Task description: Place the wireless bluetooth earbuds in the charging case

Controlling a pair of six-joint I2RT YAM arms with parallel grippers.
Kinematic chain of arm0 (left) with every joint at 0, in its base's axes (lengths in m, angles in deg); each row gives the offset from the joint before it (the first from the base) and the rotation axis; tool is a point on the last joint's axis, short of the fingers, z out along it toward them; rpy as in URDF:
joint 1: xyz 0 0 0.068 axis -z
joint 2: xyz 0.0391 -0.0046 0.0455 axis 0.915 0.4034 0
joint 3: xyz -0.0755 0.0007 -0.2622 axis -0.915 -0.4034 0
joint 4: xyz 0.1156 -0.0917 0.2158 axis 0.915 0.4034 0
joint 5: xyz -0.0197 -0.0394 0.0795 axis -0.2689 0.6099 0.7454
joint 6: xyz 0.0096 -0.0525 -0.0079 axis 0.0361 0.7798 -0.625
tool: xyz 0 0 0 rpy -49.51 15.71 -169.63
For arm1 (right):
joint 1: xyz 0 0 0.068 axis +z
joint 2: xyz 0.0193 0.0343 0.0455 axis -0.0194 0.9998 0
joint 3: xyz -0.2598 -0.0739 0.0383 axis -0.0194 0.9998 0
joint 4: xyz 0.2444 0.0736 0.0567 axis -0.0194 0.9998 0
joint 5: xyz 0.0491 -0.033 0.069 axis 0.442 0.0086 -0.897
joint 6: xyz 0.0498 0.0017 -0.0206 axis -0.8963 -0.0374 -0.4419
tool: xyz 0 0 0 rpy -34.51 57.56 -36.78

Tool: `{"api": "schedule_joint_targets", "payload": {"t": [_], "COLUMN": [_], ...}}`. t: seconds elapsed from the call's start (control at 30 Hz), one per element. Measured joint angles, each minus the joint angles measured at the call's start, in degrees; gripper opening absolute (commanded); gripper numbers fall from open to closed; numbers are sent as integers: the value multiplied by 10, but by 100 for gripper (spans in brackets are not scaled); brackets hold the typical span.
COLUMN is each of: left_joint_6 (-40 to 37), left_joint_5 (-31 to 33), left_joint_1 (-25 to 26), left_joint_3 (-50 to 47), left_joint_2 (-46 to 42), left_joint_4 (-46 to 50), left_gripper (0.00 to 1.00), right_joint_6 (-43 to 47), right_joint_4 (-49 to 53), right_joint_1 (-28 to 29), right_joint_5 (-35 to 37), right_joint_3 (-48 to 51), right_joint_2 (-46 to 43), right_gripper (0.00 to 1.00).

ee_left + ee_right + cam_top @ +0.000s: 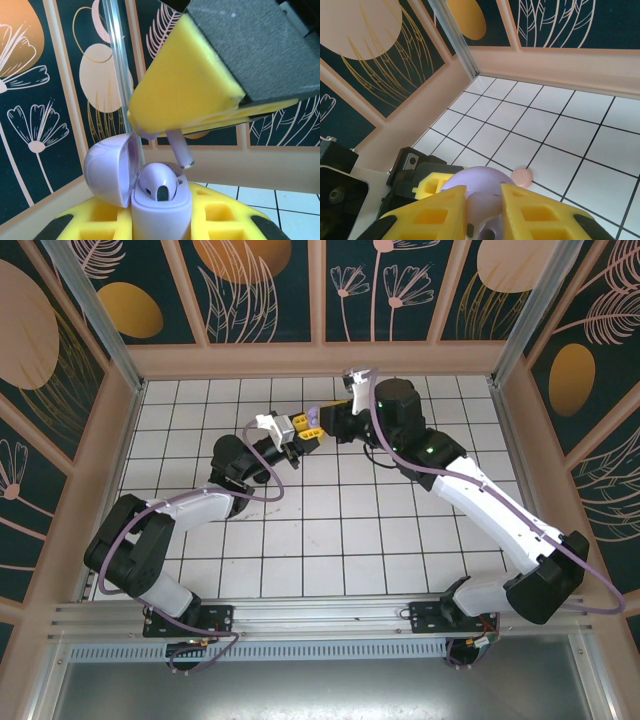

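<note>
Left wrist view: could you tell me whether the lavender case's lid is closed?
No, the case has its lid swung open, with one earbud seated inside.

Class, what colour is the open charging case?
The charging case is lavender, clearest in the left wrist view.

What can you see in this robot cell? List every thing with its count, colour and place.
case: 1, lavender, lid open, held in left claw
seated bud: 1, lavender, in the case
held bud: 1, lavender, in right claw just above the case
pink object: 1, pink, on the table; too small to identify
table: 1, white tiles
walls: dark floral panels, around the table
arms: 2, black and white, meeting over the far table
left claw: 1, yellow, shut on case
right claw: 1, yellow, shut on held bud
</note>
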Motion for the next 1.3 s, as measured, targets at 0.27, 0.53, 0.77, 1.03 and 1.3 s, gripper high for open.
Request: {"api": "schedule_joint_targets", "payload": {"t": [0.27, 0.53, 0.77, 1.03, 1.3], "left_joint_6": [0, 0, 0, 0, 0], "left_joint_5": [0, 1, 2, 3, 6], "left_joint_1": [0, 0, 0, 0, 0], "left_joint_3": [0, 0, 0, 0, 0], "left_joint_2": [0, 0, 0, 0, 0], "left_joint_4": [1, 7, 13, 22, 34], "left_gripper": [2, 2, 3, 3, 3], "right_joint_6": [0, 11, 30, 48, 37], "right_joint_4": [-5, -10, -11, -23, -38], "right_joint_1": [0, 0, 5, 19, 24], "right_joint_5": [7, 13, 27, 54, 77], "right_joint_3": [4, 10, 12, 24, 38], "right_joint_2": [0, 1, 3, 3, 3], "right_gripper": [24, 23, 23, 23, 22]}}
